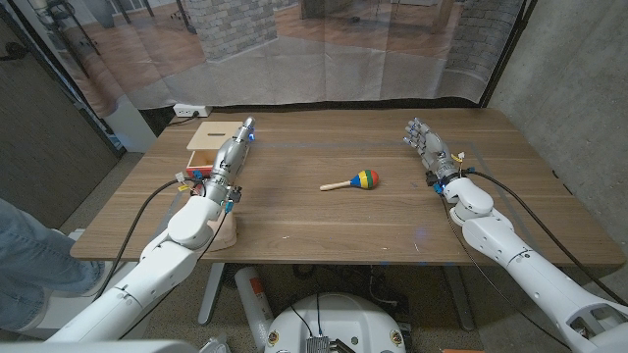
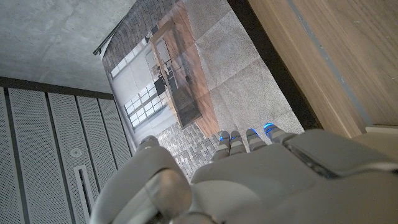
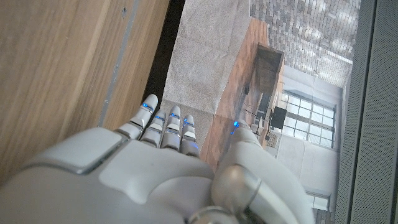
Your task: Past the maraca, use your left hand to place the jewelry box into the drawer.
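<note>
We see the left hand (image 1: 235,147) stretched out over the light wooden drawer (image 1: 208,139) at the table's far left, its fingers held straight and close together, holding nothing that we can make out; the left wrist view agrees, showing the fingers (image 2: 239,142) extended towards the backdrop with no object between them. The jewelry box itself we cannot find with certainty; the hand and forearm cover much of the drawer, so it may lie inside, under the arm, and we judge the placing step likely done or nearly so, though that is our inference only. The maraca (image 1: 355,180), striped in bright colours with a pale handle, lies on its side near the middle of the wooden table (image 1: 324,226), well apart from both hands; it lies to the right of the left arm. The right hand (image 1: 428,145) waits at the far right, fingers apart and empty, kept clear because the task belongs to the other arm.
</note>
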Robot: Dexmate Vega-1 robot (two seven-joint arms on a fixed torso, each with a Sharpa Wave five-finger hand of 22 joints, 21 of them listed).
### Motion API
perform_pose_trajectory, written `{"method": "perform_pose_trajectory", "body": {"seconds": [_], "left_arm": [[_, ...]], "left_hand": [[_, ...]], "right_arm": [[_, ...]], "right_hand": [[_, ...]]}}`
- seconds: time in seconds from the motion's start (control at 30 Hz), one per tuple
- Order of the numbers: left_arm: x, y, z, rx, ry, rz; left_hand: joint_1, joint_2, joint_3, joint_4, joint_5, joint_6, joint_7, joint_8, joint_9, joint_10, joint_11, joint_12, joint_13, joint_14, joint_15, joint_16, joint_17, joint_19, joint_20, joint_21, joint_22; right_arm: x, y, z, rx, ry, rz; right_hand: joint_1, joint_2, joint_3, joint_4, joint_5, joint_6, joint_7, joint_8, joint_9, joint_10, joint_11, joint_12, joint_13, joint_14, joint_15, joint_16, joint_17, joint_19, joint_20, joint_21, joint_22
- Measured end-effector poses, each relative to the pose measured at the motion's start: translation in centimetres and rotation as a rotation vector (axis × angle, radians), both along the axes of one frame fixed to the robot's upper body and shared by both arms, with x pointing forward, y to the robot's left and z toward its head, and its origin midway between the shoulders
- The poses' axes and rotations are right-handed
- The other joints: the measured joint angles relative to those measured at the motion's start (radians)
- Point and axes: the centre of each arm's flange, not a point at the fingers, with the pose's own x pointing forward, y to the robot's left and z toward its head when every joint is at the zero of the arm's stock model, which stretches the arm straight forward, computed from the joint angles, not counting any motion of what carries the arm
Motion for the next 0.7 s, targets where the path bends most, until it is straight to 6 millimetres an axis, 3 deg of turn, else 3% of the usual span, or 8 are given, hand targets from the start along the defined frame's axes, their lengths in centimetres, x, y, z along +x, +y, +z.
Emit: {"method": "perform_pose_trajectory", "body": {"seconds": [0.27, 0.3, 0.7], "left_arm": [[-0.4, 0.0, 0.3, 0.011, -0.035, 0.024], [-1.6, -0.1, -0.7, 0.008, -0.028, 0.018], [-3.4, 0.0, -1.6, 0.009, -0.068, 0.035]], "left_hand": [[0.0, 0.0, 0.0, 0.0, 0.0, 0.009, 0.002, 0.0, 0.0, 0.009, 0.002, 0.004, 0.0, 0.009, 0.0, 0.0, 0.0, 0.0, 0.0, 0.0, 0.0], [0.0, 0.0, 0.0, 0.0, 0.0, 0.009, 0.002, 0.0, 0.0, 0.011, 0.0, 0.004, 0.0, 0.01, -0.001, 0.0, 0.0, 0.0, 0.0, 0.0, 0.0], [0.005, 0.005, 0.0, 0.0, 0.0, 0.012, -0.001, 0.0, 0.0, 0.016, -0.005, 0.004, 0.0, 0.015, 0.0, 0.008, 0.0, 0.0, 0.0, 0.0, 0.0]], "right_arm": [[-0.1, -0.3, -0.2, -0.003, 0.003, -0.004], [-0.2, -0.3, -0.1, -0.004, -0.006, 0.0], [-0.5, -0.2, 0.1, -0.009, -0.017, 0.004]], "right_hand": [[0.0, 0.0, 0.0, 0.0, 0.0, 0.0, 0.0, 0.0, 0.0, 0.0, 0.0, 0.0, 0.0, 0.0, 0.0, 0.0, 0.0, 0.0, 0.0, -0.004, 0.0], [0.0, 0.0, 0.0, 0.0, 0.0, 0.0, 0.0, 0.0, 0.0, 0.0, 0.0, 0.0, 0.0, 0.0, 0.0, 0.0, 0.0, 0.0, 0.0, -0.004, 0.0], [0.0, 0.0, 0.0, 0.0, 0.0, 0.0, 0.0, 0.0, 0.0, 0.005, 0.005, 0.0, 0.0, 0.0, 0.0, 0.0, 0.0, 0.0, 0.0, -0.012, 0.0]]}}
